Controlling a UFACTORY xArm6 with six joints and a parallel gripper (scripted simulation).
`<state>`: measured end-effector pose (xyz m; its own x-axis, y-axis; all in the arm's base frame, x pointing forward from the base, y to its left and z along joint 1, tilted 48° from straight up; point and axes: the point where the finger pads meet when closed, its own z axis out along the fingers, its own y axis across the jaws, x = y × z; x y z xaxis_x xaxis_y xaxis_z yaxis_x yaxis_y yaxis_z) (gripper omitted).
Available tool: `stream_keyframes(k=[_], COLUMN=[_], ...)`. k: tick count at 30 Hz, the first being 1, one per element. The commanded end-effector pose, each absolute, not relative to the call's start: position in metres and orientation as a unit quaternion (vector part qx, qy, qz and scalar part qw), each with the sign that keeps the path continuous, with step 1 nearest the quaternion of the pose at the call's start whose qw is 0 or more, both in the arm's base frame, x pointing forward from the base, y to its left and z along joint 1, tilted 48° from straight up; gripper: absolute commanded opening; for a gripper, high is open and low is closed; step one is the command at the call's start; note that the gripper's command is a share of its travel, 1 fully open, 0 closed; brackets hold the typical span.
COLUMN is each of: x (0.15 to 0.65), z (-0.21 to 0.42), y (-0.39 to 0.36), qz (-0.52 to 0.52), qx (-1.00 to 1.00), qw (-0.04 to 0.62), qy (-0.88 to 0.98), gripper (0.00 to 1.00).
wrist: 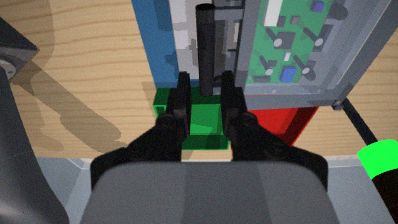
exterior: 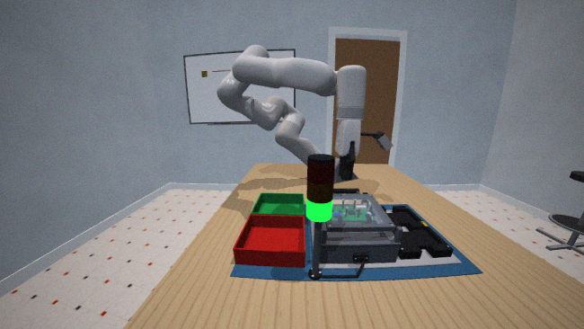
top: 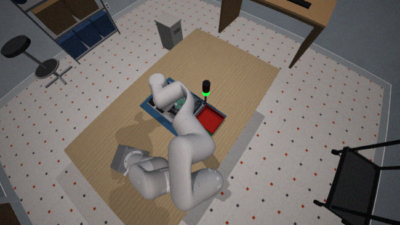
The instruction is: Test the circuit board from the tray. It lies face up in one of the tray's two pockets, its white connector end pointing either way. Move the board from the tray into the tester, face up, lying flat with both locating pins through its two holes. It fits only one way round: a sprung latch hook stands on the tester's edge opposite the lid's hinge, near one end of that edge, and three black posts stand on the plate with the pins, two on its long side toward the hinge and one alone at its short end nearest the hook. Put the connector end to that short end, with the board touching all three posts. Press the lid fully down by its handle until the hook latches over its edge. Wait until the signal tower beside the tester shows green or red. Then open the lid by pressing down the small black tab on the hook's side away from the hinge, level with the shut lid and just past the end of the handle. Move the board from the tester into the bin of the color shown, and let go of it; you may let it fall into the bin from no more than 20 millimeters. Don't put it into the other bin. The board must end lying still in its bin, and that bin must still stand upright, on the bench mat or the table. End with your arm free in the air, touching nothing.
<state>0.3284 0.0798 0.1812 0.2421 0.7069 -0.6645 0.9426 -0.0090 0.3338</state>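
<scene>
- Hovering over the far edge of the tester (exterior: 359, 247), the gripper (exterior: 348, 173) is seen well above it in the exterior view.
- The gripper (wrist: 206, 82) is held part-closed, with a gap left between the fingers; nothing is grasped.
- A black bar (wrist: 206, 45) is seen below, lined up with that gap; contact is not shown.
- The circuit board (wrist: 290, 45) is seen face up through the grey lid frame (wrist: 345, 65); the board (exterior: 355, 216) is located in the tester, not in a bin.
- Whether the lid is latched cannot be told.
- The bottom band of the signal tower (exterior: 320, 210) is lit green; the tower (top: 205, 92) is placed beside the tester.
- The green bin (exterior: 278, 198) and red bin (exterior: 269, 258) are set side by side, upright, with nothing seen in either.
- The black tray (exterior: 422, 238) is placed on the tester's other side, on the blue mat (exterior: 404, 271) on the wooden tabletop (exterior: 314, 306).
</scene>
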Motion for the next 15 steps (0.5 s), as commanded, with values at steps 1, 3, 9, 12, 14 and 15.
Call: stream_keyframes(k=[1, 3, 9, 12, 14, 15], x=[0.3306, 0.3312, 0.3323, 0.3325, 0.3326, 0.3326], z=[0.1773, 0.1754, 0.1723, 0.1717, 0.1716, 0.1716], y=[0.0758, 0.0738, 0.0704, 0.0699, 0.0697, 0.0697], qz=[-0.155, -0.155, -0.155, -0.155, -0.155, -0.155], qx=[0.693, 0.693, 0.693, 0.693, 0.693, 0.693], qw=[0.376, 0.376, 0.376, 0.376, 0.376, 0.376], qy=[0.595, 0.595, 0.595, 0.595, 0.595, 0.595], gripper=[0.27, 0.27, 0.27, 0.27, 0.27, 0.27])
